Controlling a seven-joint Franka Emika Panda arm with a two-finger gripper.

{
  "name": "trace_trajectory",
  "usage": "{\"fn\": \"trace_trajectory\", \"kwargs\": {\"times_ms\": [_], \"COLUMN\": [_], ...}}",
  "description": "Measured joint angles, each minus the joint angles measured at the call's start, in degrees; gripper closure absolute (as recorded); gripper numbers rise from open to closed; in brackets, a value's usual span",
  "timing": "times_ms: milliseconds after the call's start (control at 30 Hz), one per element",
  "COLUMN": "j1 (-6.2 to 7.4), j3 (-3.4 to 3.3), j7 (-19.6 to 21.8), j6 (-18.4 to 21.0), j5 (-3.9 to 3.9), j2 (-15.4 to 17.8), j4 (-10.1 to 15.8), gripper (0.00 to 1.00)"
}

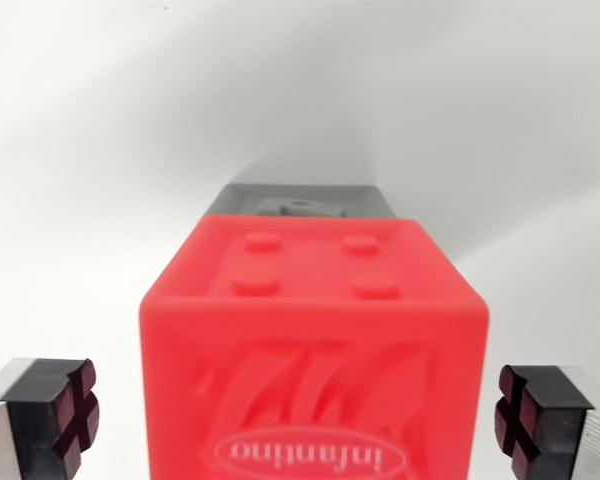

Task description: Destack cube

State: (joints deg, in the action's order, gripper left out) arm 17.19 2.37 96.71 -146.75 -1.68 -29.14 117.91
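The jaws (300,420) are standing wide apart, one pad (65,415) showing at about 8 o'clock and the other at 4 o'clock, neither touching anything. Between them, filling the 6 o'clock area, the red cube (315,340) is sitting with four studs facing up and raised upside-down lettering on its near face. Just beyond it, toward 12 o'clock, a grey cube (298,201) is peeking out on the white surface (90,150).

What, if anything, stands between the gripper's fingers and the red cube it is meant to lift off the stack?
Nothing visible. The red cube sits between the open gripper, with white gaps beside each of the fingers. The grey cube shows only beyond it, not between fingers and cube.
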Motion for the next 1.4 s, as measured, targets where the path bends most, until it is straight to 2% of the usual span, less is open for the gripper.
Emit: {"fn": "trace_trajectory", "kwargs": {"times_ms": [333, 367, 1400], "j1": [0.13, 0.13, 0.14], "j3": [-0.16, -0.17, -0.19], "j7": [0.02, 0.02, 0.03], "j6": [-1.59, -1.65, -1.69], "j5": [-0.01, -0.01, -0.01], "j2": [-1.81, -1.87, -1.91], "j4": [-0.27, -0.28, -0.33], "gripper": [0.00, 1.00, 1.00]}}
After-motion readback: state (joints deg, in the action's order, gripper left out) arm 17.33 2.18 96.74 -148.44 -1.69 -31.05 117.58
